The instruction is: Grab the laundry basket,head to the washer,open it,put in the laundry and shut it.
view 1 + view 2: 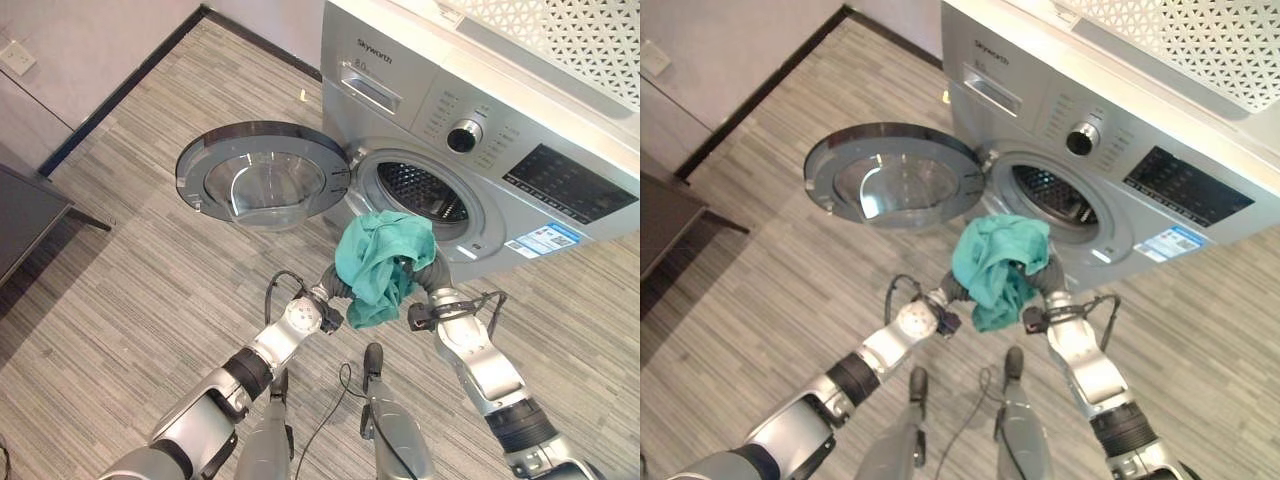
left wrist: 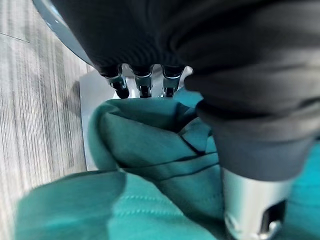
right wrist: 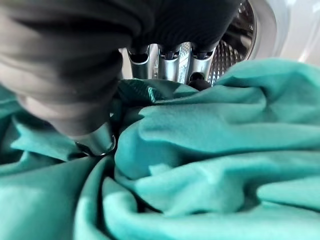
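A bunched teal cloth (image 1: pixel 378 258) hangs between my two hands, just in front of and below the washer's round drum opening (image 1: pixel 420 192). My left hand (image 1: pixel 336 283) is against it from the left, fingers (image 2: pixel 143 85) spread open at the top fold and thumb against the fabric. On the cloth's other side my right hand (image 1: pixel 432 272) has its fingers (image 3: pixel 170 62) bent onto the cloth (image 3: pixel 210 150), with the drum's perforated wall (image 3: pixel 235 45) right behind. The silver washer (image 1: pixel 520 150) has its door (image 1: pixel 262 178) swung wide open to the left.
A white perforated basket-like surface (image 1: pixel 570 35) sits on top of the washer. A dark low piece of furniture (image 1: pixel 25 215) stands at the left, near the wall's dark baseboard (image 1: pixel 120 95). Striped grey floor (image 1: pixel 150 300) lies open under the door.
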Robot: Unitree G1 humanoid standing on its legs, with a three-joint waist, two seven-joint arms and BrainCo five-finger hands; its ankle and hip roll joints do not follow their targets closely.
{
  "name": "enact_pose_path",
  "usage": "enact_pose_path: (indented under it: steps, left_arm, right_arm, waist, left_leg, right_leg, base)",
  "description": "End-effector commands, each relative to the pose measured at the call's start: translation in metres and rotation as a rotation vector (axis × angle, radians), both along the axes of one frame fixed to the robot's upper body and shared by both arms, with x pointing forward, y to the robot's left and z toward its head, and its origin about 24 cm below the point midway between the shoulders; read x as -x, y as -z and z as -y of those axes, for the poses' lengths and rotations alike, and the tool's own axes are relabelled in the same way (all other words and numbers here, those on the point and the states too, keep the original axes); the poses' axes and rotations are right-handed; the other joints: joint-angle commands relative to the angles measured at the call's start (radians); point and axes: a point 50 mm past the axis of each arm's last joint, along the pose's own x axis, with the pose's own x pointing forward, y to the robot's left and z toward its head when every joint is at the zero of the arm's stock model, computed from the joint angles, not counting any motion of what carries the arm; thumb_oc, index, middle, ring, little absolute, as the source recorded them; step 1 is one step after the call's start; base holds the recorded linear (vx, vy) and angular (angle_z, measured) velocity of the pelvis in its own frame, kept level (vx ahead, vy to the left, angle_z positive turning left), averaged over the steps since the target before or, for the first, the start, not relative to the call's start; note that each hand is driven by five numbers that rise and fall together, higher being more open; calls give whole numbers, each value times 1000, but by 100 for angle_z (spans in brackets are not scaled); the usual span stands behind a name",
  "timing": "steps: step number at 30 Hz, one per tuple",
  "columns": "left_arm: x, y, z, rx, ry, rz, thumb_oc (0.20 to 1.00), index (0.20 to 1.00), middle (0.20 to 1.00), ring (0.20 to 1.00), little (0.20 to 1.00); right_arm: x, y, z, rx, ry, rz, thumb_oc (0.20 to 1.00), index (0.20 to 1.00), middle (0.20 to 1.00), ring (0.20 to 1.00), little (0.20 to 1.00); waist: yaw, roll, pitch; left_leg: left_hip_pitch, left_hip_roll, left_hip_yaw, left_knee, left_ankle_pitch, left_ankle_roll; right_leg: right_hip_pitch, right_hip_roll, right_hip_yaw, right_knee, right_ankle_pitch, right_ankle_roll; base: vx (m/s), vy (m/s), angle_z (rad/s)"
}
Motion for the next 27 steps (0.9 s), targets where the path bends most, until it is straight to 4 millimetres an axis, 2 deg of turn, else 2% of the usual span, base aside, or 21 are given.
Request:
enact_pose_path:
  steps: [1,8,13,14,15,16,24,27]
  left_arm:
    - [0,-14,26,-14,121,54,1000,1000,1000,1000,1000]
    - [-1,-33,34,37,146,118,1000,1000,1000,1000,1000]
    - [-3,-36,31,70,106,127,1000,1000,1000,1000,1000]
    - [-4,-37,30,81,86,131,928,928,928,928,928]
    - [-4,-36,29,86,76,129,451,451,451,451,451]
    - [-5,-37,27,98,57,134,200,200,200,200,200]
    - [-9,-37,6,186,-69,141,200,200,200,200,200]
    - [-9,-38,-7,238,-134,155,200,200,200,200,200]
  right_arm:
    - [-5,-17,12,29,7,72,200,200,200,200,200]
    - [-1,-10,2,-118,-38,43,200,200,200,200,200]
    - [2,-10,-3,-208,-48,45,200,200,200,200,200]
    - [3,-10,-4,-222,-51,47,200,200,200,200,200]
    - [4,-10,-6,-232,-55,47,200,200,200,200,200]
    - [4,-10,-7,-241,-61,50,200,200,200,200,200]
    - [8,-8,-11,-236,-71,49,200,200,200,200,200]
    - [9,-10,-13,-242,-85,64,200,200,200,200,200]
  waist:
    - [-1,21,-30]
    - [-1,25,-28]
    - [-1,21,-26]
    - [0,19,-26]
    - [0,18,-26]
    - [0,17,-26]
    - [7,-2,-19]
    - [10,-18,-20]
  left_leg:
    - [1,11,113,4,-69,38]
    - [-1,7,116,4,-68,35]
    - [-2,9,120,4,-67,32]
    - [-2,10,122,4,-67,31]
    - [-3,11,123,4,-66,30]
    - [-4,12,124,4,-65,29]
    - [-10,24,128,4,-61,26]
    - [-17,31,131,4,-59,29]
  right_leg:
    - [55,-51,83,46,-168,81]
    - [57,-56,77,44,-167,83]
    - [57,-53,74,42,-163,82]
    - [57,-53,71,40,-162,82]
    - [56,-52,70,39,-162,82]
    - [56,-52,68,39,-162,81]
    - [44,-43,71,38,-158,79]
    - [31,-35,84,37,-153,78]
  base:
    - [0,0,0]
    - [0,0,0]
    - [0,0,0]
    - [0,0,0]
    - [0,0,0]
    - [0,0,0]
    - [0,0,0]
    - [-15,-11,-3]
